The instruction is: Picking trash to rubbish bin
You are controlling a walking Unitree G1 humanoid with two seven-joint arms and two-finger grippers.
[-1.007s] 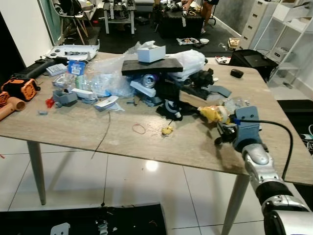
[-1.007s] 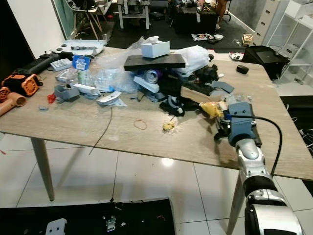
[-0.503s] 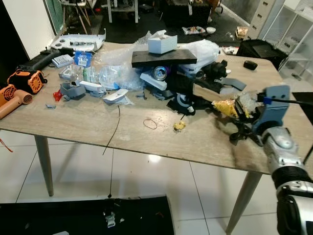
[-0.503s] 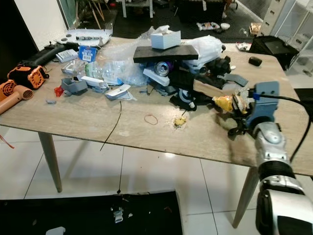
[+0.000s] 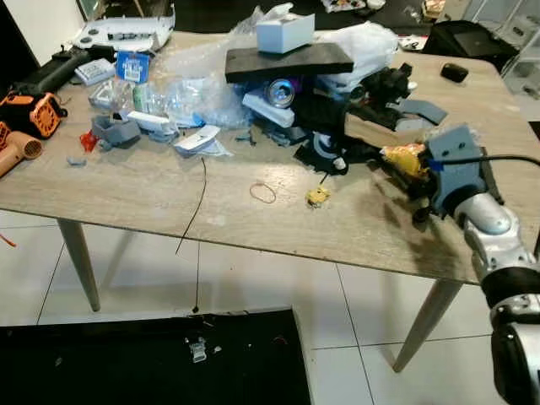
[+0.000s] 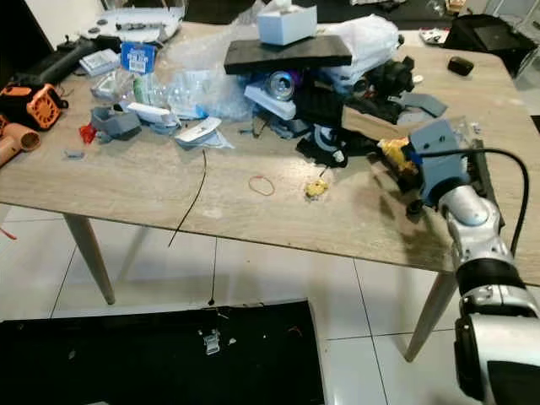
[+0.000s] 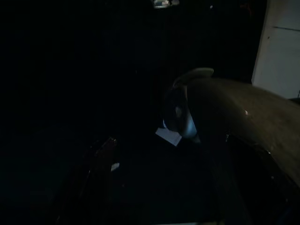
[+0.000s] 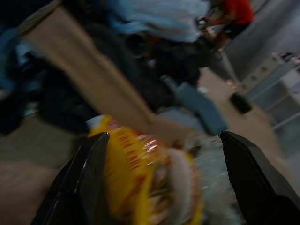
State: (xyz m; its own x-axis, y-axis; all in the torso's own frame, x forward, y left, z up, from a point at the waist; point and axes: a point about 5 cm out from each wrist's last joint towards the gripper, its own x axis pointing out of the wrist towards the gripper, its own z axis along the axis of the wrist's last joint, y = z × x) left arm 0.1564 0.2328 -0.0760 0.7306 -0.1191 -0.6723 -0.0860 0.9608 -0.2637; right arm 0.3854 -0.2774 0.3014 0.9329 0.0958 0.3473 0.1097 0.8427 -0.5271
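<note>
Yellow wrapper (image 8: pixel 140 173) blurred btwn fingers (image 8: pixel 82 187)

My right arm (image 6: pixel 472 221) is smooth silver metal. The surface (image 5: pixel 152 198) is matt, pale wood-grain laminate. The yellow wrapper (image 8: pixel 140 173) looks like glossy crinkled plastic film. The clear bags (image 5: pixel 198 110) are shiny thin plastic, the slab (image 5: pixel 288 61) matt black, and the floor (image 5: pixel 253 287) glossy white tile.

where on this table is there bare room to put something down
Bare wood runs along the table's near edge, left of the black cable, and between the red rubber band and the right gripper. The back half is crowded: black slab, plastic bags, yellow wrapper.
</note>
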